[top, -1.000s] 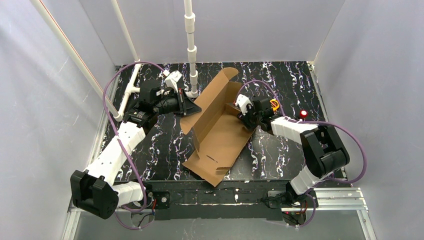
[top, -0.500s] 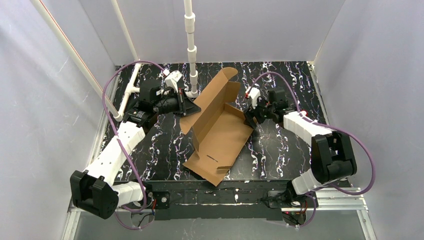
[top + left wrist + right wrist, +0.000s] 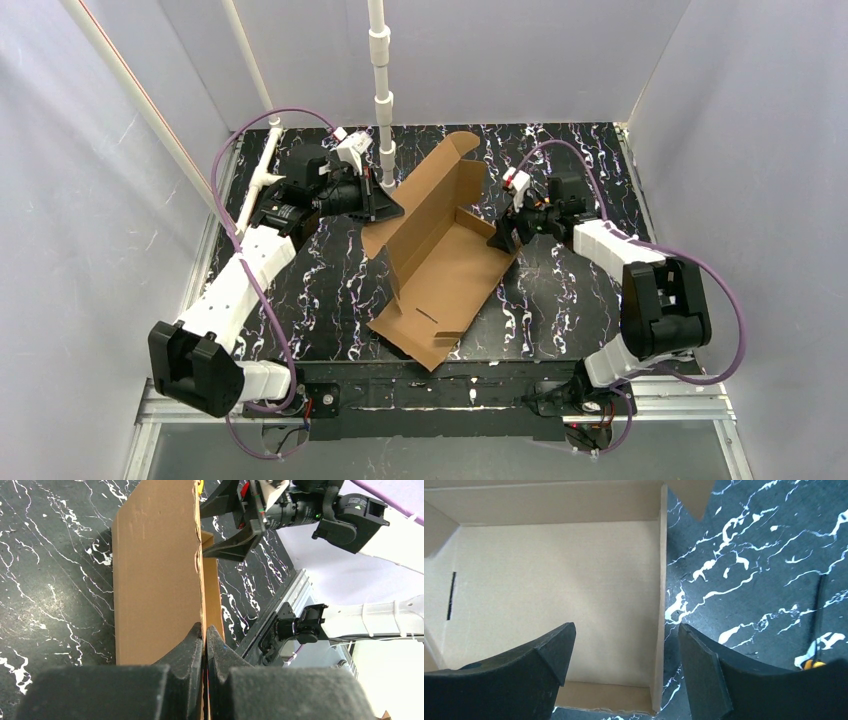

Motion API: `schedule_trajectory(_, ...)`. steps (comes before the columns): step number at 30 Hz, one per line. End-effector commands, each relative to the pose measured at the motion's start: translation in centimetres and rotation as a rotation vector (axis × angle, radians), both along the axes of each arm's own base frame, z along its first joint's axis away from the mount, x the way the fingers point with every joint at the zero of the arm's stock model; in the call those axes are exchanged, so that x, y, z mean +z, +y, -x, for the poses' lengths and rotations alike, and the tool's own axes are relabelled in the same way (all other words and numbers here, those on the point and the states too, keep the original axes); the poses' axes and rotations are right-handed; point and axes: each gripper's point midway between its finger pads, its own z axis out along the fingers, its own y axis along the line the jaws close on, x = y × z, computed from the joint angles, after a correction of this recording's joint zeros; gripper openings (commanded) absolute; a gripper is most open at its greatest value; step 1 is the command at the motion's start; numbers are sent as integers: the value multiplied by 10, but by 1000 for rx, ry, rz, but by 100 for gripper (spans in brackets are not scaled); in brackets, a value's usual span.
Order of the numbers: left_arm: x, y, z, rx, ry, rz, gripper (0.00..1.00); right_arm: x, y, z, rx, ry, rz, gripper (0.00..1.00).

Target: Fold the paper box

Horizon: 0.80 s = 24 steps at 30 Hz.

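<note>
The paper box [image 3: 440, 270] is a brown cardboard blank, partly folded, lying diagonally across the middle of the black marbled table. Its long left wall stands upright. My left gripper [image 3: 392, 211] is shut on the top edge of that wall [image 3: 157, 570] near its front end; the fingers [image 3: 192, 645] pinch the cardboard edge. My right gripper [image 3: 497, 241] is open and empty at the box's right side. In the right wrist view the low right wall [image 3: 660, 590] stands between the spread fingers [image 3: 551, 652], apart from both.
A white pipe post [image 3: 382, 100] stands at the back behind the box. A white pipe fitting [image 3: 262, 175] lies at the far left. A yellow item [image 3: 811, 660] lies on the table beside the right gripper. White walls enclose the table.
My right gripper has risen a little and opened wider, and straddles the right wall. My left gripper has shifted slightly back, still holding the raised wall.
</note>
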Motion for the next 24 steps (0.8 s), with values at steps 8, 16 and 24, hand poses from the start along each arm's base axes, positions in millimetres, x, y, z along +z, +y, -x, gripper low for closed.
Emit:
schedule_trajectory(8, 11, -4, -3, -38, -34, 0, 0, -21, 3, -25, -90, -32, 142, 69)
schedule_trajectory(16, 11, -2, -6, 0, -26, -7, 0, 31, -6, -12, -14, -87, 69, 75)
schedule_trajectory(24, 18, 4, -5, 65, -16, 8, 0, 23, -73, -4, -186, 19, 79, 37)
